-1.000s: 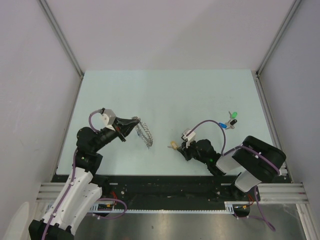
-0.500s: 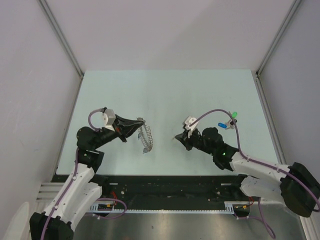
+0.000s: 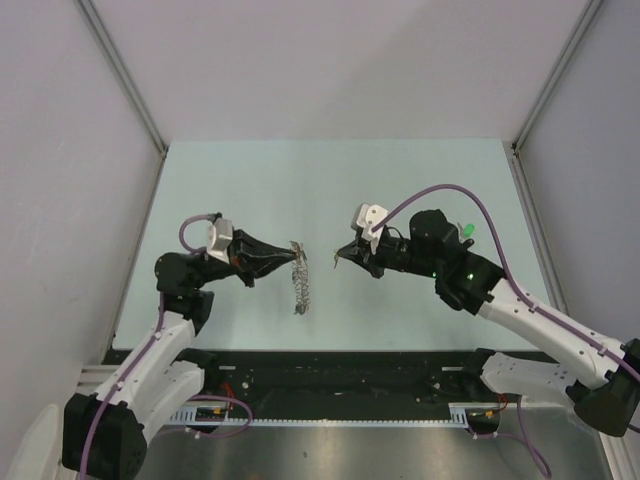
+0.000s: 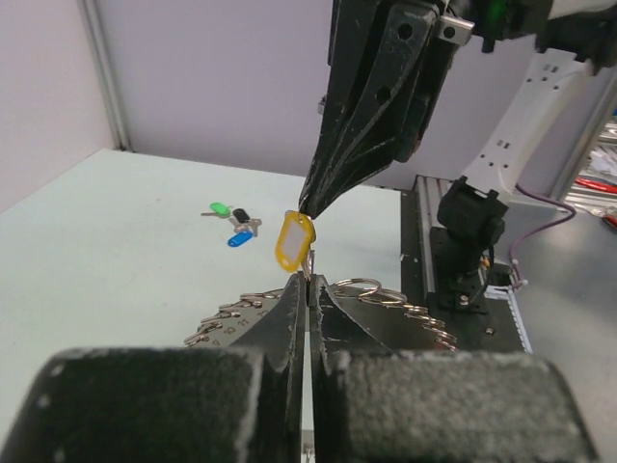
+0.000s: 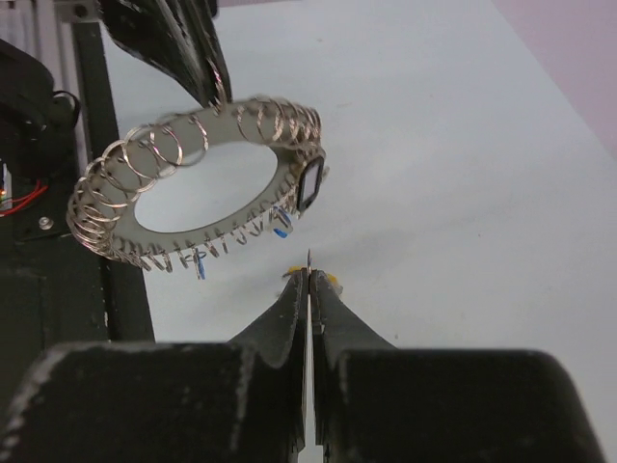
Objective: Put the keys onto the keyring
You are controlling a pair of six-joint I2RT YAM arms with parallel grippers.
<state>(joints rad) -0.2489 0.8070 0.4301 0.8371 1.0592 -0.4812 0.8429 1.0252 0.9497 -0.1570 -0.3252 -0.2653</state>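
Note:
The keyring (image 3: 300, 283), a wide grey metal ring edged with wire coils, hangs above the table with my left gripper (image 3: 289, 259) shut on its top edge. In the right wrist view the keyring (image 5: 116, 198) faces me, the left fingers (image 5: 183, 48) pinching its far rim. My right gripper (image 3: 339, 259) is shut on a yellow-capped key (image 4: 294, 239), a short gap right of the ring. In the left wrist view my left gripper (image 4: 308, 282) is shut, and the yellow key hangs just beyond its tips. Green (image 4: 220, 207), black (image 4: 241, 216) and blue (image 4: 238, 238) keys lie together on the table.
The pale green table (image 3: 330, 190) is walled on the left, right and far sides. A green key (image 3: 467, 231) shows beside the right arm's wrist. The arm mounts and a metal rail (image 3: 340, 380) run along the near edge.
The right arm rose almost straight up from the table, carrying the yellow key close to the ring. The left gripper shifted slightly right with the ring.

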